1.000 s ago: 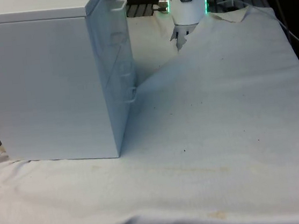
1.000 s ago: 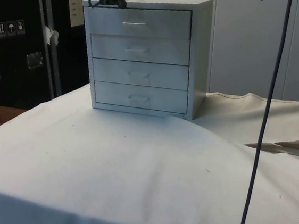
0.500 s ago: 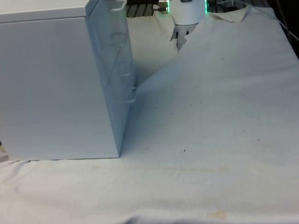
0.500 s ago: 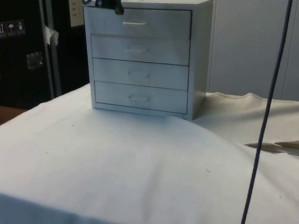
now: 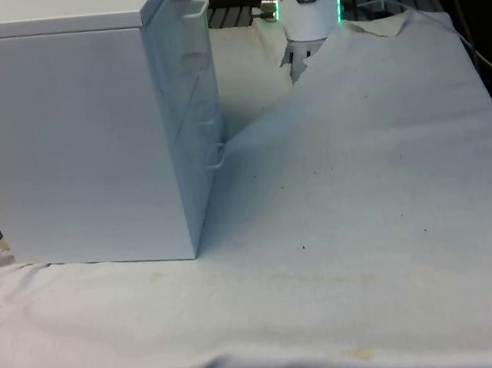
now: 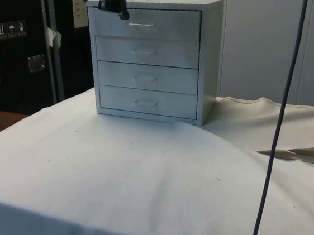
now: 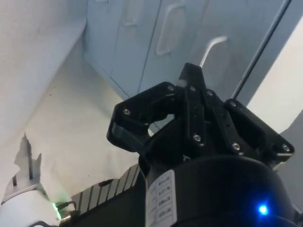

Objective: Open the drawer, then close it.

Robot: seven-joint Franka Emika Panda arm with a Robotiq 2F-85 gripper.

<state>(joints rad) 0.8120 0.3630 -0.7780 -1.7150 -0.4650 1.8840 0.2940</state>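
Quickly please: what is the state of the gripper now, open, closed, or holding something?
Gripper: closed, holding nothing, near the top drawer's handle of the chest of drawers.

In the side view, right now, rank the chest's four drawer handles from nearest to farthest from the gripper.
1. Top drawer handle, just beside the gripper, at the chest's top.
2. Second drawer handle, one row down.
3. Third drawer handle, lower still.
4. Bottom drawer handle, lowest, near the cloth.

Black gripper (image 7: 191,80), silver screws, white label; white arm base (image 5: 308,8).
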